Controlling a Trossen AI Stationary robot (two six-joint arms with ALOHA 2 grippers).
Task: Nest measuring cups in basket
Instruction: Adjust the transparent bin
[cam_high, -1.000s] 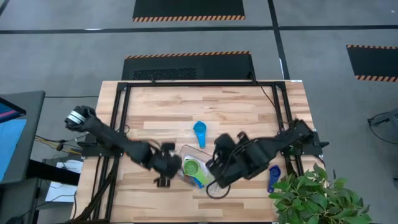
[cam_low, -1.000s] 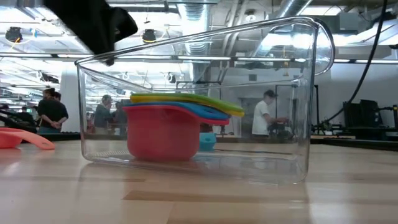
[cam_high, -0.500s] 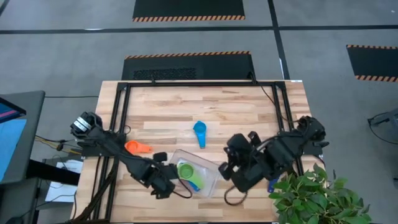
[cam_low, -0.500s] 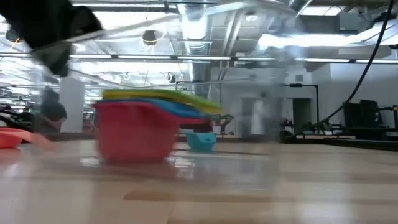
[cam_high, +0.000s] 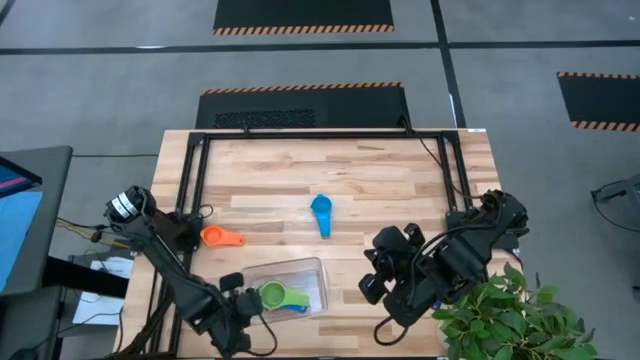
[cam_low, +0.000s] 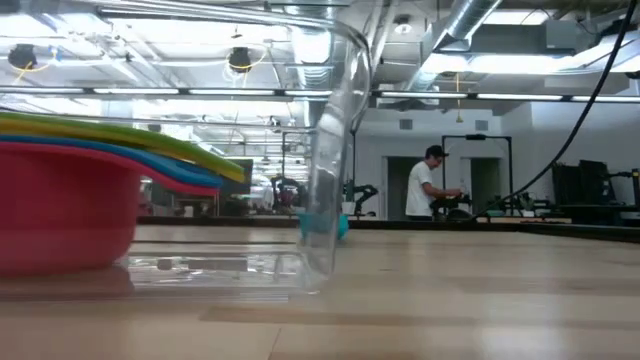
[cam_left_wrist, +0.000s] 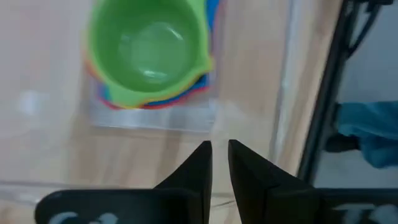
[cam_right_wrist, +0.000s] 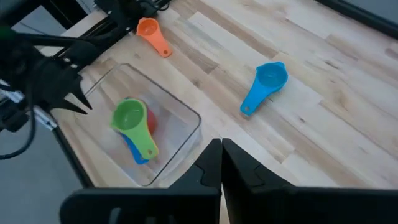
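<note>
The clear basket (cam_high: 308, 268) sits flat on the table near its near edge, close to the low camera (cam_low: 335, 150). Inside it stands a nested stack of cups, green on top (cam_high: 272, 294) (cam_left_wrist: 149, 50) and red at the bottom (cam_low: 60, 210). An orange cup (cam_high: 220, 237) and a light blue cup (cam_high: 321, 212) lie loose on the wood. The dark blue cup is hidden. My left gripper (cam_high: 243, 303) is at the basket's left end. My right gripper (cam_high: 370, 285) hovers shut, to the right of the basket. My left gripper (cam_left_wrist: 219, 155) is nearly shut at the rim of the basket's left end wall (cam_right_wrist: 93, 102), coming from the near-left and slanting down. The clear wall hardly shows between the fingers (cam_left_wrist: 202, 165), so the pinch itself is unclear. The basket stays flat on the table.
The black frame rails (cam_high: 190, 190) run along the table's left, far and right sides. A potted plant (cam_high: 500, 310) stands at the near right corner. Bare wood lies between the basket and the light blue cup (cam_right_wrist: 266, 84). People stand in the room beyond (cam_low: 430, 185).
My left gripper has moved toward the table's near-left corner, and the basket with its cup stack has slid along the table with it, ending close to the low camera. My right gripper has drawn back toward the right edge. The orange cup has come into view.
</note>
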